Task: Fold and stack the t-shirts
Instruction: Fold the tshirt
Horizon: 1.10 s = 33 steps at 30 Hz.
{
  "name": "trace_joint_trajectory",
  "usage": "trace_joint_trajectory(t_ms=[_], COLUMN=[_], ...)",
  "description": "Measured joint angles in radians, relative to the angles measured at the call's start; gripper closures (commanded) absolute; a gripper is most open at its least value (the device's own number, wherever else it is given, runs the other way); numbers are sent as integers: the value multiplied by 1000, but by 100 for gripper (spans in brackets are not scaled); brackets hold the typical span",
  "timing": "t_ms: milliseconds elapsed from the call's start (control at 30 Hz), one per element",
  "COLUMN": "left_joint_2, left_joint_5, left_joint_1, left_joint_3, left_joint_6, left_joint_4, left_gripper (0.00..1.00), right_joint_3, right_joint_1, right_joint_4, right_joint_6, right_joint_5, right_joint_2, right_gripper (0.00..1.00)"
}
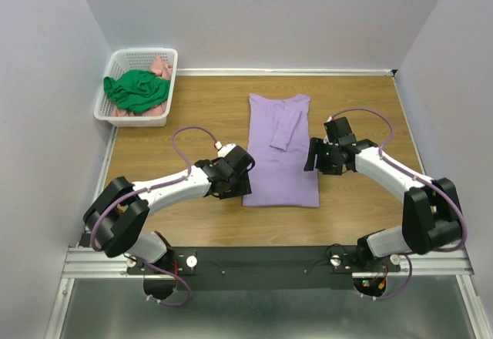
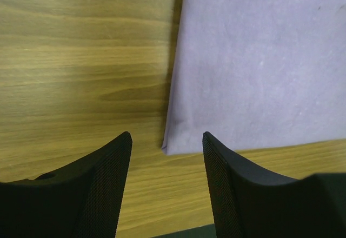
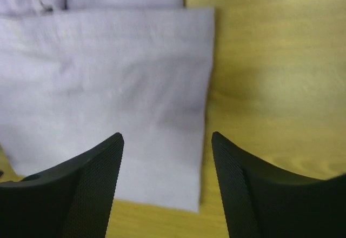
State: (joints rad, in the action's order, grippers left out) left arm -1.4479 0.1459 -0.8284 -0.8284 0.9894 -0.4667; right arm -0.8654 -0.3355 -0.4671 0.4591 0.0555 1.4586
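In the basket [image 1: 132, 119]: green tee [image 1: 137, 91], pink tee [image 1: 160, 67].

One shirt [image 1: 281, 162] lies flat on the middle of the table [image 1: 177, 115], with a sleeve [image 1: 283, 127] folded across its far half. The left gripper [image 1: 246, 172] is at its near left edge and the right gripper [image 1: 314, 155] at its right edge. A basket [image 1: 139, 119] stands in the far left corner; in it a second shirt [image 1: 137, 91] lies heaped on a third shirt [image 1: 160, 67].

I get even, soft overhead light on the light-brown wooden table [image 1: 192, 115]; shadows are faint. Both wrist views look slightly blurred, especially the lavender-purple cloth t-shirt [image 3: 108, 75].
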Motion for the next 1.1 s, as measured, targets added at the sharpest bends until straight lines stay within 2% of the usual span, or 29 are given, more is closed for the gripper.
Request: trace_joint_trajectory(t_ms=[133,300,633,1100], left_joint_2=[-41,-101,-179,-193], left_joint_5=[0,1,5,14], left_joint_1=[-23,-44,-70,-84], left_joint_3=[-21,-55,-113,-129], left_joint_6=[8,5,-24,-60], left_joint_4=[-16,-48,-87,-126], left_gripper=[37,38,44,48], right_joint_3=[52,115,154,166], right_joint_1=[0,0,0,-9], right_joint_4=[-60,-121,-176,-188], right_joint_6=[21,46,74,121], right_joint_5=[-10,-10,-10,-16], right_joint_2=[-102,-155,-159,-148], right_gripper=[15,17,27,30])
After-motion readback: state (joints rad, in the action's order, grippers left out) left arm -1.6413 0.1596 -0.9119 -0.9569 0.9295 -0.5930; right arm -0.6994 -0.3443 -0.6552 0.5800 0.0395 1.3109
